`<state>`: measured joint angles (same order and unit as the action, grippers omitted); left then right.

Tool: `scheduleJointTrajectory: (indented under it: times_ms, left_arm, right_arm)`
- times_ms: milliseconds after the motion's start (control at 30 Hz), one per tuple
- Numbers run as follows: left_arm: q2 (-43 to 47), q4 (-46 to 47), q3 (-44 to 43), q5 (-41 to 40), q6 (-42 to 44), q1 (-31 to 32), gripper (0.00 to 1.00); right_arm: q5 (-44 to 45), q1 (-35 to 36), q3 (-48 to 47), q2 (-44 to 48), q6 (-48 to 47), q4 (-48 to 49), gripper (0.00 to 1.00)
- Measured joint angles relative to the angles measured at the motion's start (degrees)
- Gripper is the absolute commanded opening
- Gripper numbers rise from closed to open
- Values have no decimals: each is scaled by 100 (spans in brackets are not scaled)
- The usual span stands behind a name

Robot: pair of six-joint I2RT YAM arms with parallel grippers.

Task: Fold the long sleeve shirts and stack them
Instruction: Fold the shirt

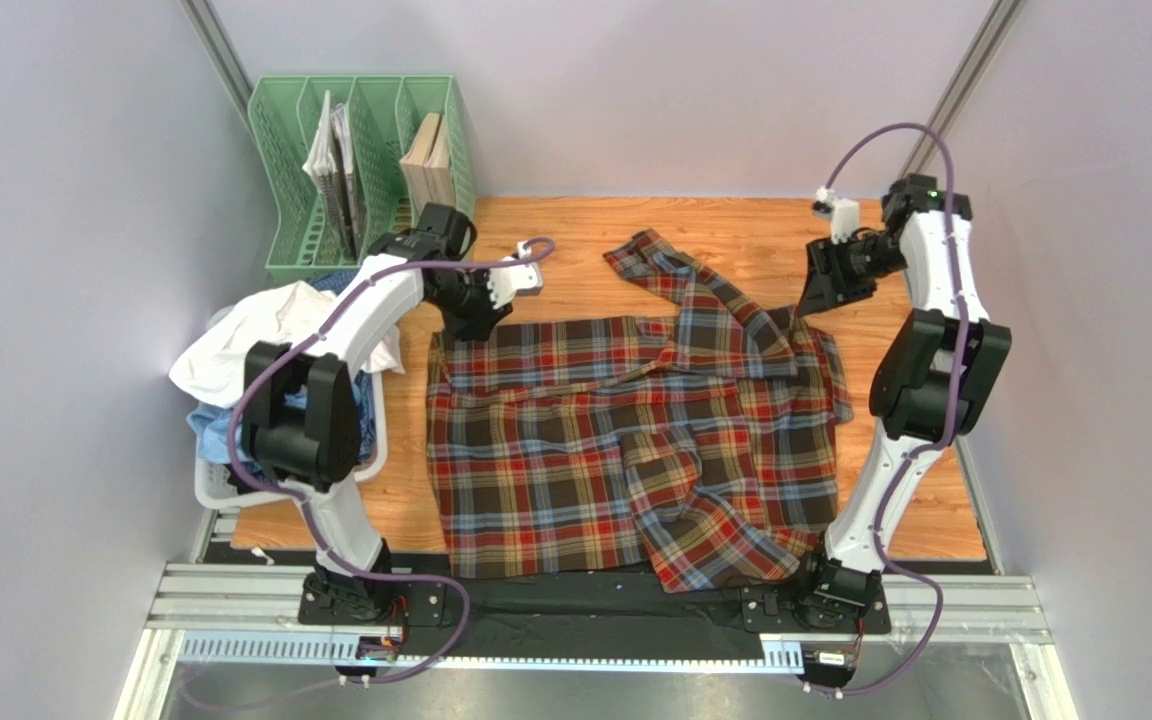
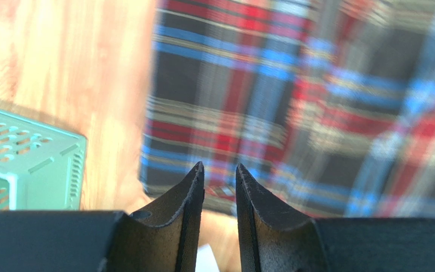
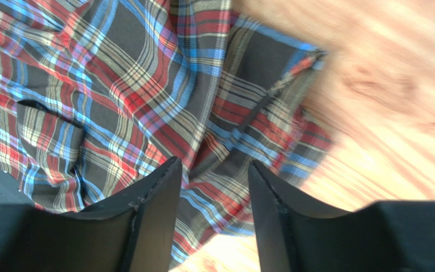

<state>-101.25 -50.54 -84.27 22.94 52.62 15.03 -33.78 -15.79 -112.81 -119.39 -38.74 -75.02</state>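
The tartan shirt [image 1: 627, 435] lies spread over the wooden table, front up, with one sleeve folded across toward the far side [image 1: 680, 285]. My left gripper [image 1: 489, 312] hovers over the shirt's far left corner; in the left wrist view [image 2: 220, 167] its jaws stand a narrow gap apart with nothing between them, above the tartan cloth [image 2: 316, 102]. My right gripper [image 1: 814, 297] is open and empty over the shirt's far right edge, which the right wrist view [image 3: 214, 161] shows as rumpled tartan [image 3: 117, 85]. A white shirt [image 1: 274, 333] and a light blue one [image 1: 222, 428] lie heaped at the left.
The heaped shirts sit in a white basket [image 1: 210, 488] at the table's left edge. A green file rack [image 1: 357, 165] with books stands at the far left; its corner shows in the left wrist view [image 2: 27, 164]. Bare wood [image 1: 920, 510] lies right of the shirt.
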Motion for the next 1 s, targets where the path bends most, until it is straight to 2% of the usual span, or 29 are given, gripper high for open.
scheduleJointTrajectory:
  times_ms: [167,300,533,633,833,867,900,933,1000]
  left_arm:
    - [-933,328,-339,-463,-688,68,32]
    - [-1429,352,-345,-841,-909,208,29]
    - [-1930,339,-721,-1331,-1010,382,27]
    - [-1985,417,-826,-1410,-973,385,27]
    - [-1840,518,-782,-973,-885,356,36]
    - [-1746,570,-745,-844,-892,356,44]
    - [-1574,643,-671,-688,-920,358,47]
    - [-1423,680,-627,-566,-935,358,63]
    - [-1060,791,-551,-282,-1023,358,65]
  right_arm:
    - [518,407,492,-293,457,466,38]
    - [1001,426,745,-579,638,802,34]
    - [1482,181,1440,-619,743,997,35]
    - [1458,109,1429,-592,739,973,41]
    - [778,90,546,-474,765,542,58]
    - [645,114,348,-433,833,575,61]
    - [505,157,92,-385,933,640,62]
    - [420,214,-61,-345,1060,739,63]
    - [315,402,-321,-262,1401,1126,62]
